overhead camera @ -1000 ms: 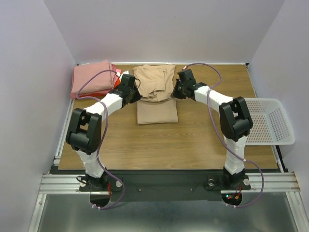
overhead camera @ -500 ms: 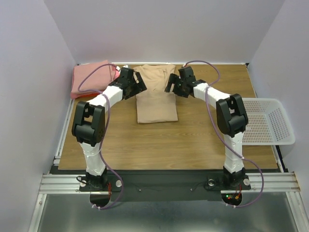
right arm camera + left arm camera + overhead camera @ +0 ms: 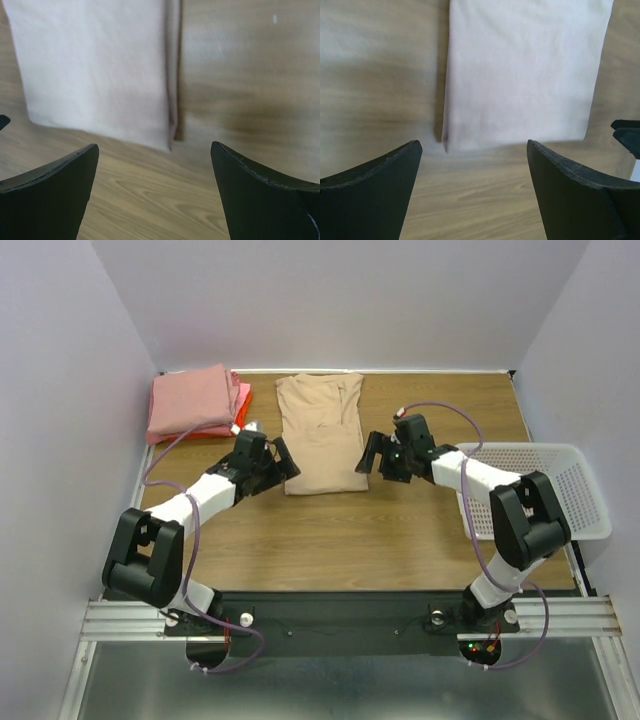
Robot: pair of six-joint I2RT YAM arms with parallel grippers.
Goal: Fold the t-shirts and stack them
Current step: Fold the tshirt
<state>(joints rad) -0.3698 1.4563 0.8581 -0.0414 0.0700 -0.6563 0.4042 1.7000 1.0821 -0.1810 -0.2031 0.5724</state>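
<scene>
Top view:
- tan t-shirt lies flat on counter, back-centre, folded to a long rectangle w/ collar end toward back wall.
- pink t-shirt is folded in back-L corner. It lies on the orange-red t-shirt, of which only an edge strip shows. Stack is apart from the tan one.
- left tool is just beside near-L corner of tan shirt, fingers apart, nothing betw. them.
- right tool is just beside near-R corner of same shirt, fingers apart, nothing held.
- the two tools face each other across the shirt's near end.
- white mesh basket sits at R edge of counter, beside right arm.

L wrist view: left tool fingers wide. Near-L corner of tan t-shirt sits just beyond the gap, bare wood nearer. Cloth flat, edges straight.

R wrist view: right tool also wide. Near-R corner of tan t-shirt lies just beyond the gap, fold layers visible along its R edge.

Neither tool's tips touch the wood.
</scene>
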